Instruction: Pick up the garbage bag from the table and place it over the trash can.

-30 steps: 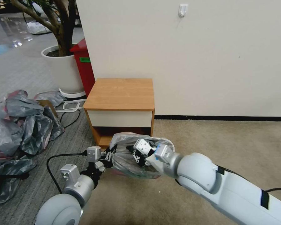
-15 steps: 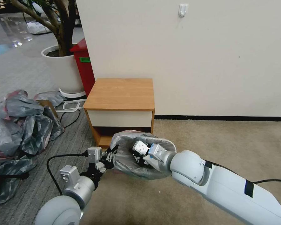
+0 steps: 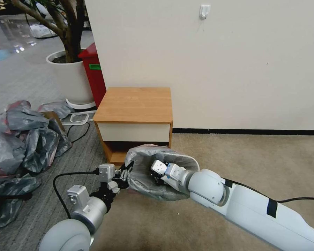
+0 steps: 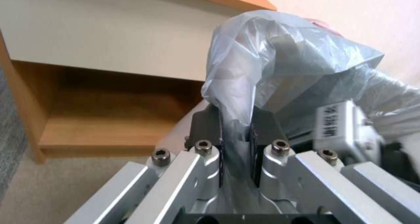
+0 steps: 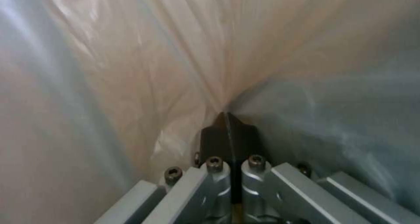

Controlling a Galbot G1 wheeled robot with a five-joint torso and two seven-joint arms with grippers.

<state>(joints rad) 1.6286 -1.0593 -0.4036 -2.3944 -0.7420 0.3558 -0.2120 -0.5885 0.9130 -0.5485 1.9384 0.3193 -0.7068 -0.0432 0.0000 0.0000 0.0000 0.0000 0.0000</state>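
- The left hand [image 3: 126, 173] sits low in front of the nightstand, its two dark pads [image 4: 209, 127] pinched tight on a fold of the garbage bag [image 3: 143, 164] at the bag's left edge; the left wrist view shows the film squeezed between them.
- That hand has barely shifted over the last second; it keeps its grip in the same spot.
- The right hand [image 3: 156, 176] is inside the bag's open mouth, reaching in from the robot's right. In the right wrist view its pads [image 5: 238, 135] meet with no gap, their tips pressed into the film; whether they pinch a fold of it cannot be told.
- A second ago the right hand lay higher and nearer the bag's right rim; since then the forearm has slid left and down, and the hand now lies deeper inside.
- The garbage bag hangs between the two hands just in front of the surface's [image 3: 134, 104] lower shelf [image 4: 105, 128]. Its mouth now looks wider and rounder than before, the grey film spread into a smoother hood over the right hand.
- The trash can cannot be made out under the film.
- The wooden top of the surface stands bare against the white wall, unchanged.
- Farther off to the robot's left lie a heap of grey bags [image 3: 21, 139] on the floor, a red bin [image 3: 93, 75] and a white planter [image 3: 69, 78], all where they were.
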